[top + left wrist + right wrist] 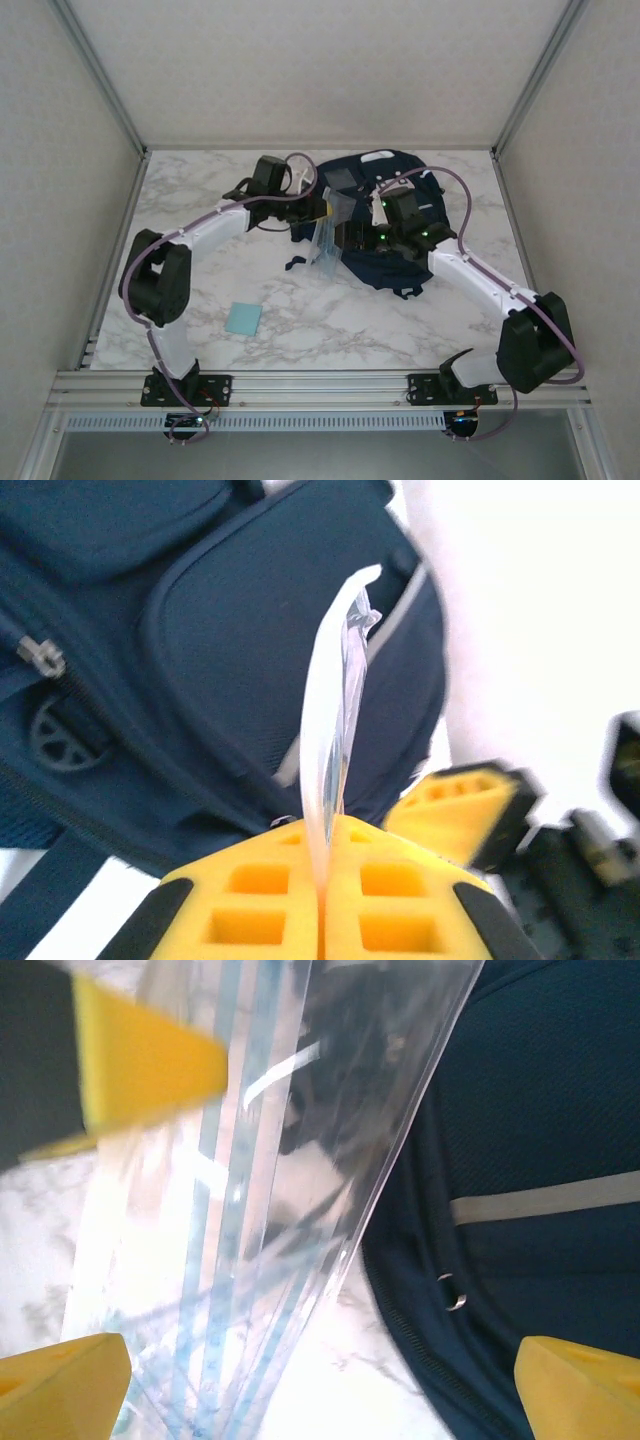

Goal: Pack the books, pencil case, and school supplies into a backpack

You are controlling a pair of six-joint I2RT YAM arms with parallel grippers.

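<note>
Backpack: lying on surface; I judge packing partway.
Clear packet: left jaws pinching it, not inside yet.
Right jaws: wide.
Blue pad: loose on surface.

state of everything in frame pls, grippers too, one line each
left gripper: shut on the edge of the clear packet.
right gripper: open wide, holding nothing.
clear packet: pinched by one edge, outside the backpack.
backpack: lying on the table; open or zipped, cannot tell.
light-blue pad: flat on the table, not packed.
</note>
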